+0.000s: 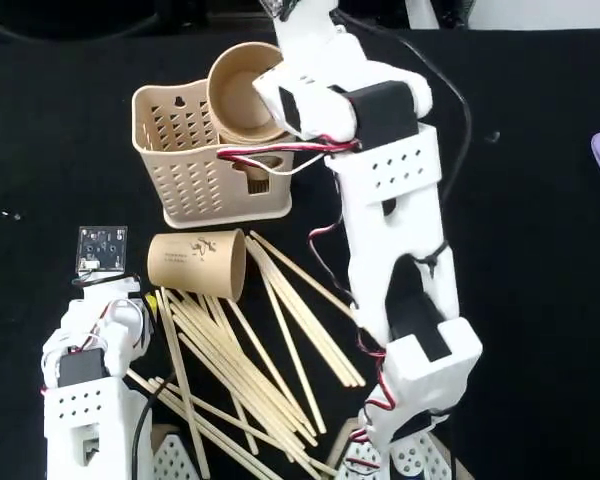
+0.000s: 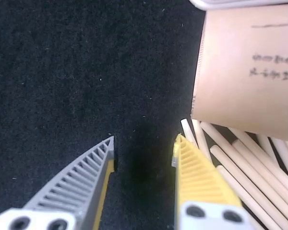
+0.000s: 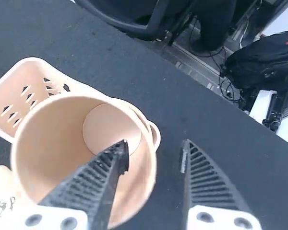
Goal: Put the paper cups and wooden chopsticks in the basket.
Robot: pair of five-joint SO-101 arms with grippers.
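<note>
Ribbed fingers [image 3: 105, 177] of the right end effector [image 3: 153, 153] are seen spread apart, one inside the mouth of a paper cup [image 3: 77, 158] and one outside it, so that the wall is straddled but not clamped. That cup is lodged, tilted, at a corner of the basket [image 3: 19, 91], with what may be another rim just under it. The left end effector [image 2: 144, 143] is held low over the black surface [image 2: 62, 72] with its fingers apart and nothing between them. Just beside it lie the chopsticks [image 2: 240, 163], fanned loosely, and a second cup [image 2: 245, 72] on its side, touching their ends.

Trouble could be caused by the finger inside the cup: if it is drawn back at an angle, the wall may be snagged and the cup pulled out, or the light basket tipped. On the left, a close could catch one stick only and scatter the rest, and the lying cup could be nudged into rolling.
</note>
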